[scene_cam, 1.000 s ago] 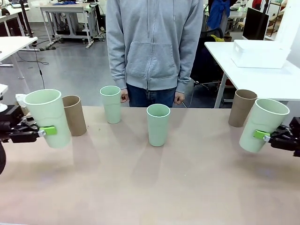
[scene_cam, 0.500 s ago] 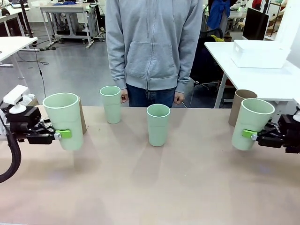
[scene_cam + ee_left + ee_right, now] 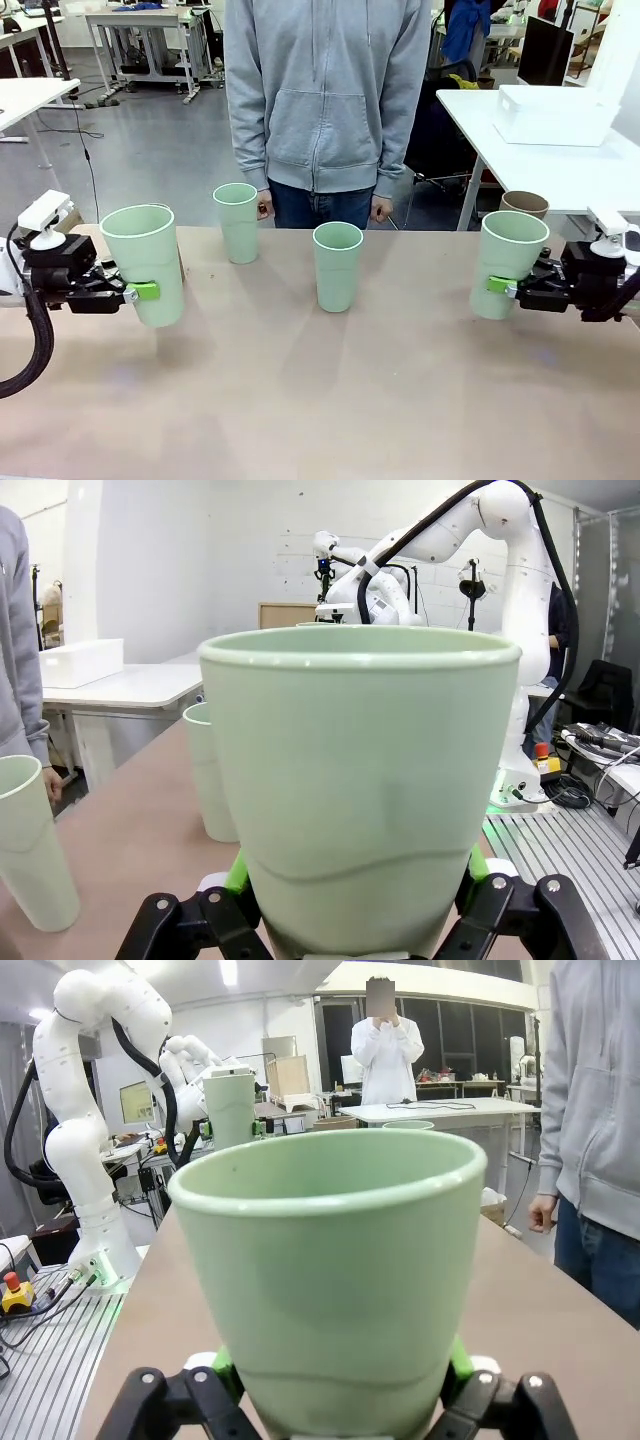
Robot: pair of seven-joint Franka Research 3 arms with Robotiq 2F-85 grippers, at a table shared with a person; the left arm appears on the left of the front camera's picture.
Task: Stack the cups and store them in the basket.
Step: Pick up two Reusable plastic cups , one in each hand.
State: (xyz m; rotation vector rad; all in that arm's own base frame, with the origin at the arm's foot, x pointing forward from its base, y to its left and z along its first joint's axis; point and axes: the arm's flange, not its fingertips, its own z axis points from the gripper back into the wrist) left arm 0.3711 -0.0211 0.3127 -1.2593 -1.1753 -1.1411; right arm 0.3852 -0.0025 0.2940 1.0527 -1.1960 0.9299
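On either side of the centre mint cup [image 3: 337, 265], bare table [image 3: 320, 400] is lying open, right down to the near edge. The left gripper [image 3: 150, 291] is clamping the left-hand mint cup [image 3: 143, 250]. The right gripper [image 3: 495, 286] is clamping the right-hand mint cup [image 3: 512, 250] (both cups are now standing upright, closer to centre than a second ago). All three are showing matte, tapered, handleless walls.

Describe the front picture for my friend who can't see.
Two robot arms each hold a mint green cup in their jaws, the left cup and the right cup, at a tan table. A middle cup and a far cup stand between them, before a person in a grey hoodie.
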